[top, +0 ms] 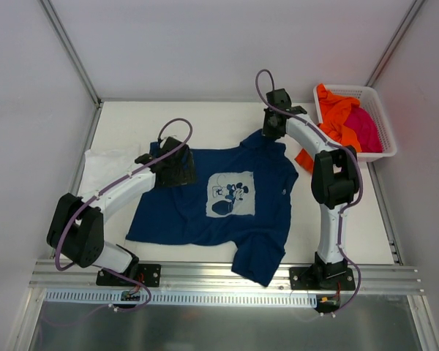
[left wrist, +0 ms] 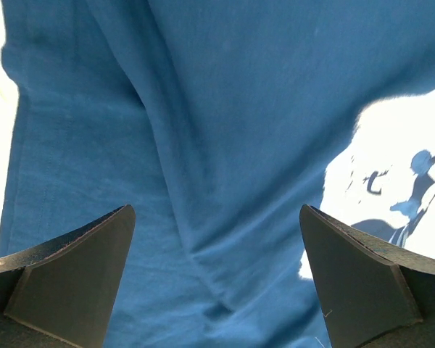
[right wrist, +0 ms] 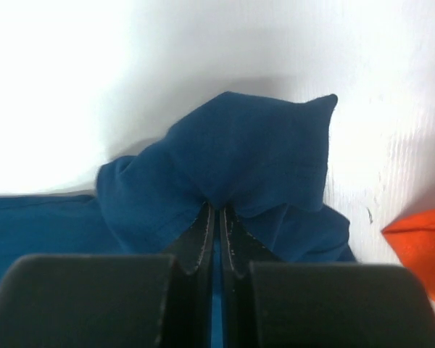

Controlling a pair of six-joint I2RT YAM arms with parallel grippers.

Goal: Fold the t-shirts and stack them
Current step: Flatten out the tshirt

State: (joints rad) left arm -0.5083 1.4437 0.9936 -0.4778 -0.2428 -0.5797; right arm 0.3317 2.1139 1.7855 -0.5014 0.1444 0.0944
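Cloth, soft and matt: navy t-shirt [top: 197, 212], fine knit grain, creased; white t-shirt [top: 106, 164], folded flat; orange t-shirt [top: 335, 117], magenta t-shirt [top: 366, 128], both rumpled. On navy one, chest print [top: 231, 194]: pale, flat, smoother than cloth round it.
Plastic: basket [top: 381, 121], white lattice, slight sheen; arm shells [top: 124, 186], smooth white, joints black; left hand [left wrist: 217, 217] fingers [left wrist: 72, 283], dark, matt, slightly rough; right hand [right wrist: 217, 214] fingers [right wrist: 201, 246], same dark matt, inner edges scuffed pale.
Metal: rail [top: 219, 272], brushed, dull shine.
White surface [top: 205, 121]: matt, faintly grained in right wrist view.
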